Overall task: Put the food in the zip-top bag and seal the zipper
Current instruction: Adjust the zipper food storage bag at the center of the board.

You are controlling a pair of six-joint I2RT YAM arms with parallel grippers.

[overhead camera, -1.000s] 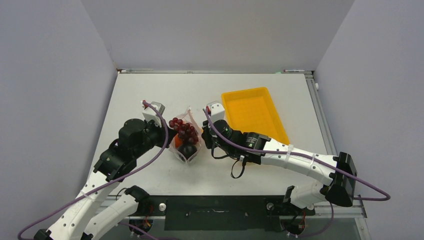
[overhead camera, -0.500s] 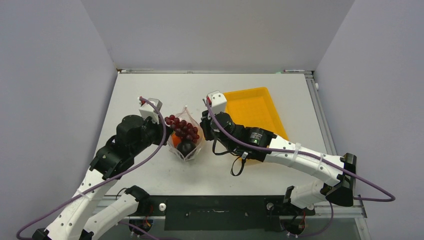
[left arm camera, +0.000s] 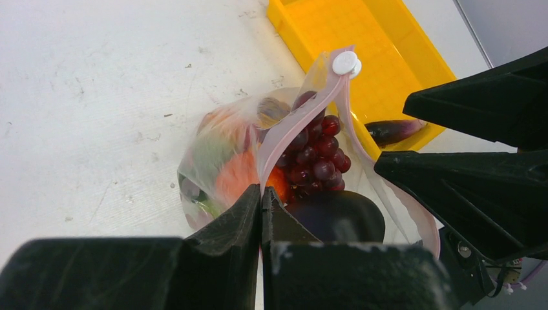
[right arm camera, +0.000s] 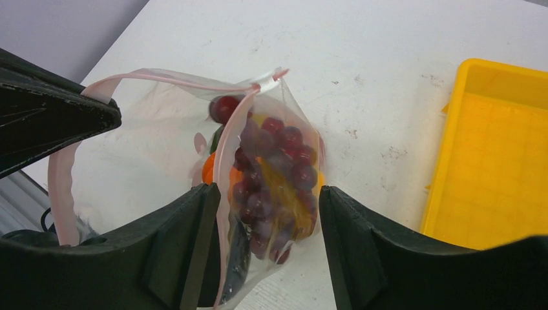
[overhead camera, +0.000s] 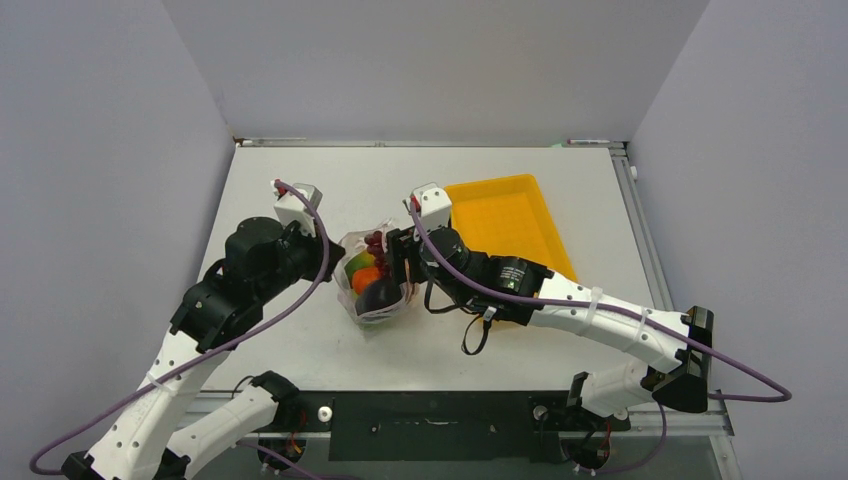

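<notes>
Since a second ago the right gripper (right arm camera: 266,219) has opened; its fingers now stand apart on either side of the clear floppy zip-top bag (overhead camera: 372,285), just left of the yellow rectangular plastic tray (overhead camera: 520,215); the left gripper (left arm camera: 262,197) stays clamped on the pinkish-red zipper strip (left arm camera: 294,123), with the mouth gaping; the dark red grape cluster (right arm camera: 274,165) and orange pumpkin (overhead camera: 366,279) sit inside; bare white table (overhead camera: 300,180) lies left of the tray beyond the bag; a dark purple piece (left arm camera: 394,131) lies at the tray's near corner.

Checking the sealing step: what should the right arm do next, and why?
Probably close the right gripper on the zipper by the white slider: its jaws stand open around the bag, the left gripper pinches the other end, the mouth gapes.
</notes>
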